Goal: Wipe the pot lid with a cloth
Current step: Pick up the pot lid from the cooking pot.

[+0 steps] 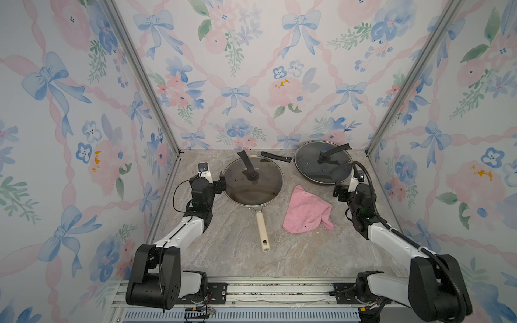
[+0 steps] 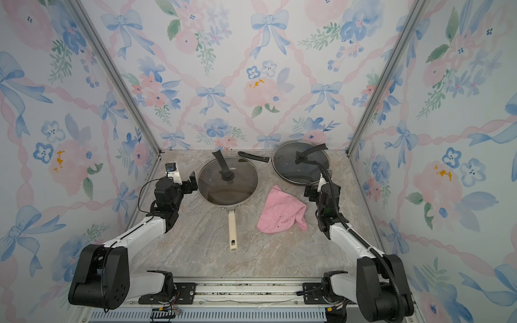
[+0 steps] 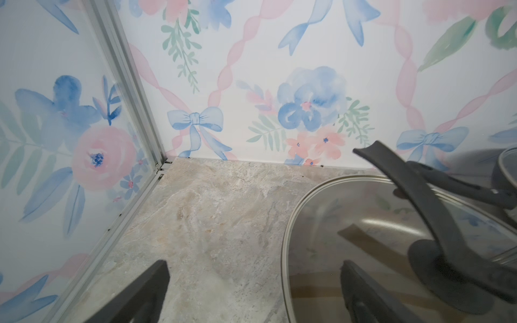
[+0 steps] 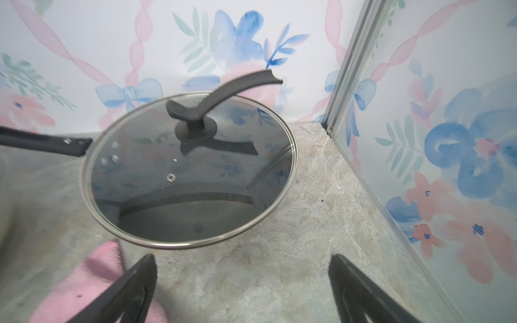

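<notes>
1. Both top views, objects: cloth (image 1: 306, 211) lies crumpled on the table (image 1: 223, 257), btwn the two pans, w/ nothing gripping it. Centre lid (image 1: 253, 181) sits on the cream-handled pan (image 1: 262, 229). Far lid (image 1: 323, 162) sits on the dark pan (image 1: 277, 156), close to the back wall.
2. Both top views, arms: left pincer (image 2: 193, 183) is just beside the centre lid's (image 2: 228, 181) rim, on the side away from the cloth (image 2: 281, 212). Right pincer (image 2: 310, 193) hangs near the cloth's far corner and just in front of the far lid (image 2: 300, 163).
3. Left wrist: left pincer (image 3: 254, 265) jaws spread wide, empty. One finger shows over bare table (image 3: 209, 223), the other over the edge of the centre lid (image 3: 363, 223). No contact w/ the lid. Lid's black handle slants up.
4. Right wrist: right pincer (image 4: 242, 257) jaws spread wide, empty, w/ bare table btwn them. Cloth (image 4: 84, 282) shows pink behind one finger, its corner near the far lid's (image 4: 190, 179) metal rim. The finger doesn't touch the cloth.
</notes>
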Robot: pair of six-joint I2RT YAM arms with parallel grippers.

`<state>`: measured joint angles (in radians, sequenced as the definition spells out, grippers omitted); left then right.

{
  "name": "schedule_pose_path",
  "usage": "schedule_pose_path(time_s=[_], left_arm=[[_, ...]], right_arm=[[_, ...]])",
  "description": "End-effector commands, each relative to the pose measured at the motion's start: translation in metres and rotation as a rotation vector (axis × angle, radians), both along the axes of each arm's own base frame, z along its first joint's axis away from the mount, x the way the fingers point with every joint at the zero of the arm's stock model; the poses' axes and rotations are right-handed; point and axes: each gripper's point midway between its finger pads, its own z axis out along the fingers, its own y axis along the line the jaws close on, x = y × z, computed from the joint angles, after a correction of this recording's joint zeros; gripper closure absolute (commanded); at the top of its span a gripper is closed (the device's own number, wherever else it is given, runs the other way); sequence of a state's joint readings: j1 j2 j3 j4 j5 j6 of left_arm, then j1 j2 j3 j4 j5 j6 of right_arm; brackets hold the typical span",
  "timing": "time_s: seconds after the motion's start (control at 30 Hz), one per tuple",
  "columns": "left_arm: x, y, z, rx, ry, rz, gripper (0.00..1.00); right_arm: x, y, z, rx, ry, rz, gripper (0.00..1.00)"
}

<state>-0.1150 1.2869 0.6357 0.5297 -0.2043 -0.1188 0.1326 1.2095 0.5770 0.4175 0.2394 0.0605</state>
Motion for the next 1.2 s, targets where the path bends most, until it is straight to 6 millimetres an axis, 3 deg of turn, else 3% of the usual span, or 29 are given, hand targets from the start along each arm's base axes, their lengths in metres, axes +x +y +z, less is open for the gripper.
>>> schedule_pose_path(time_s=[0.0, 0.1, 0.13, 0.33, 0.43, 0.5, 0.57, 0.63, 0.73, 0.83, 0.97, 1.17], left_arm=[[-0.018, -0.022, -0.003, -0.164, 0.148, -0.035, 0.02], [-0.026, -0.048, 0.033, -0.323, 0.159, -0.052, 0.02], [-0.030, -0.060, 0.039, -0.379, 0.170, -0.064, 0.02], [-0.058, -0.135, 0.057, -0.710, 0.216, -0.166, 0.02], [-0.072, -0.156, 0.074, -0.725, 0.183, -0.196, 0.02], [-0.079, -0.163, 0.087, -0.709, 0.145, -0.225, 0.02], [-0.081, -0.170, 0.089, -0.711, 0.121, -0.267, 0.02], [-0.082, -0.166, 0.084, -0.713, 0.150, -0.234, 0.02], [-0.081, -0.160, 0.103, -0.650, 0.091, -0.253, 0.02], [-0.076, -0.130, 0.098, -0.535, 0.065, -0.100, 0.02], [-0.076, -0.097, 0.103, -0.370, 0.044, -0.013, 0.02], [-0.071, -0.054, 0.097, -0.469, -0.018, 0.045, 0.02]], right_arm=[[-0.024, 0.024, 0.025, 0.215, 0.118, 0.017, 0.03], [-0.038, 0.054, 0.049, 0.366, 0.166, 0.046, 0.04], [-0.042, 0.075, 0.060, 0.420, 0.171, 0.080, 0.04], [-0.050, 0.183, 0.097, 0.692, 0.177, 0.305, 0.03], [-0.056, 0.224, 0.119, 0.657, 0.166, 0.445, 0.03], [-0.054, 0.230, 0.128, 0.677, 0.151, 0.433, 0.03], [-0.052, 0.214, 0.113, 0.660, 0.207, 0.298, 0.04], [-0.048, 0.199, 0.099, 0.660, 0.229, 0.202, 0.03], [-0.029, 0.210, 0.101, 0.721, 0.171, 0.320, 0.04], [-0.005, 0.218, 0.101, 0.600, 0.070, 0.343, 0.03], [0.029, 0.260, 0.101, 0.365, -0.005, 0.470, 0.03], [0.077, 0.338, 0.087, 0.218, -0.141, 0.689, 0.04]])
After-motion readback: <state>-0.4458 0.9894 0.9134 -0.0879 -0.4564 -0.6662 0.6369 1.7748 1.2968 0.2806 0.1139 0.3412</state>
